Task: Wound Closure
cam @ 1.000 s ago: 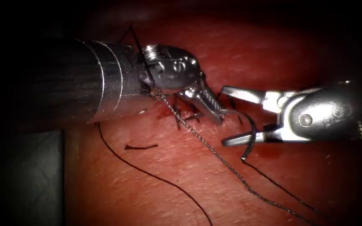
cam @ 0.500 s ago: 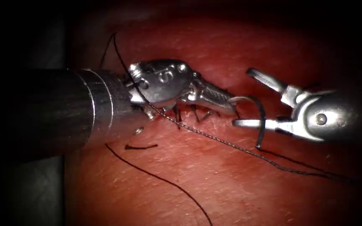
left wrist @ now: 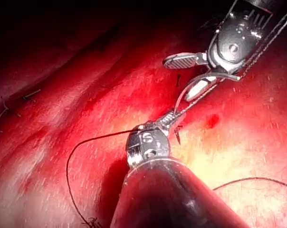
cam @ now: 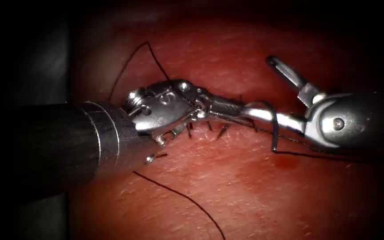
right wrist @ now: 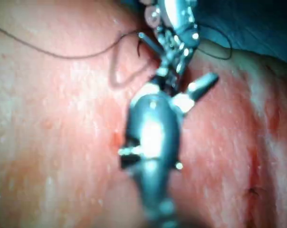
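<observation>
My left tool reaches in from the left with its jaws shut on the curved needle near one end. The needle hangs free above the tissue, just right of the stitched cut. It arcs up and then down to its tail, where the thread runs off to the right. My right tool is open; its lower jaw lies against the needle's curve and the upper jaw is raised. In the left wrist view the left tool holds the needle beneath the open right tool.
A thread loop rises above the left tool's wrist, and another strand trails toward the lower edge. Short cut ends stick up along the stitches. A small red fluid spot lies under the needle's tail.
The left tool levelled out and carried the needle up and to the right. The right tool rose and closed in, staying open, until its lower jaw met the needle. The thread drew flatter toward the right.
</observation>
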Available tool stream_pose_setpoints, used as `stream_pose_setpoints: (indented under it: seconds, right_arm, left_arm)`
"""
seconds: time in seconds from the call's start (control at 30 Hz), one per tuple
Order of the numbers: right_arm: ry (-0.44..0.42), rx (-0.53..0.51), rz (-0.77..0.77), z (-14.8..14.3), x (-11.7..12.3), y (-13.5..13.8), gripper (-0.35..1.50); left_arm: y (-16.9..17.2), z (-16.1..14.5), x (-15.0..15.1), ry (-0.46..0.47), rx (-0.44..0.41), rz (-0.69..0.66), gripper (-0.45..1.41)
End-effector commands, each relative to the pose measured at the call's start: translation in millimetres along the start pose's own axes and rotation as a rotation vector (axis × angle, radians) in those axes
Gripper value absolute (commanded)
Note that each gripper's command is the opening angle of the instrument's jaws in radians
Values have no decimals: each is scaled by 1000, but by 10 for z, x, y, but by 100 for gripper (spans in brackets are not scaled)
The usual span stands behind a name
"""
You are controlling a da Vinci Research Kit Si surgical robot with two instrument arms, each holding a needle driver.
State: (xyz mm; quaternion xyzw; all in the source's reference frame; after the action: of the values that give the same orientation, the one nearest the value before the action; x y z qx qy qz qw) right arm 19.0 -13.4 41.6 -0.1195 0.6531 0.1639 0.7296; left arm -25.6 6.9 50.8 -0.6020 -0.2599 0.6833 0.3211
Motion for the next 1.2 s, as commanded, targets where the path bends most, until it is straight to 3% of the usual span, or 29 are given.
stream_pose_setpoints:
  seconds: [0.03,0.27,0.43,0.47,0.5,0.57,0.6,0.63,0.97,1.0,1.03,1.07,1.1,1.13,1.2]
  right_arm:
    - [6,8,3,6,-3,-13,98]
    - [21,9,-19,1,2,-16,93]
    - [27,5,-37,-2,1,-17,71]
    - [28,3,-61,-1,1,-17,47]
    - [28,3,-61,-1,1,-17,47]
    - [28,1,-84,0,1,-18,-10]
    - [28,0,-90,1,1,-18,-28]
    - [29,-4,-96,3,1,-18,-35]
    - [14,23,-142,7,4,-25,-35]
    - [14,27,-144,1,6,-19,-35]
    - [15,28,-148,-2,7,-15,-35]
    - [15,28,-148,-2,7,-15,-35]
    - [11,35,-152,-5,7,-10,-35]
    - [1,59,-159,-15,8,2,-35]
    - [-9,83,-161,-23,9,12,-35]
  left_arm:
    - [-4,6,-4,5,-2,0,-45]
    - [-7,1,-6,25,-10,-24,-45]
    - [-8,0,-9,30,-7,-28,-45]
    - [-7,1,-10,30,-7,-27,-45]
    - [-7,1,-10,30,-7,-27,-45]
    - [-6,2,-11,30,-9,-26,-45]
    - [-5,2,-12,30,-11,-25,-45]
    - [-4,2,-12,30,-13,-25,-45]
    - [9,5,-13,29,-10,-30,-45]
    - [11,7,-12,31,-7,-55,12]
    - [11,9,-11,32,-5,-62,52]
    - [11,9,-11,32,-5,-62,52]
    - [11,11,-10,32,-6,-62,74]
    - [11,17,-9,34,23,-70,109]
    - [11,22,-9,34,58,-59,119]
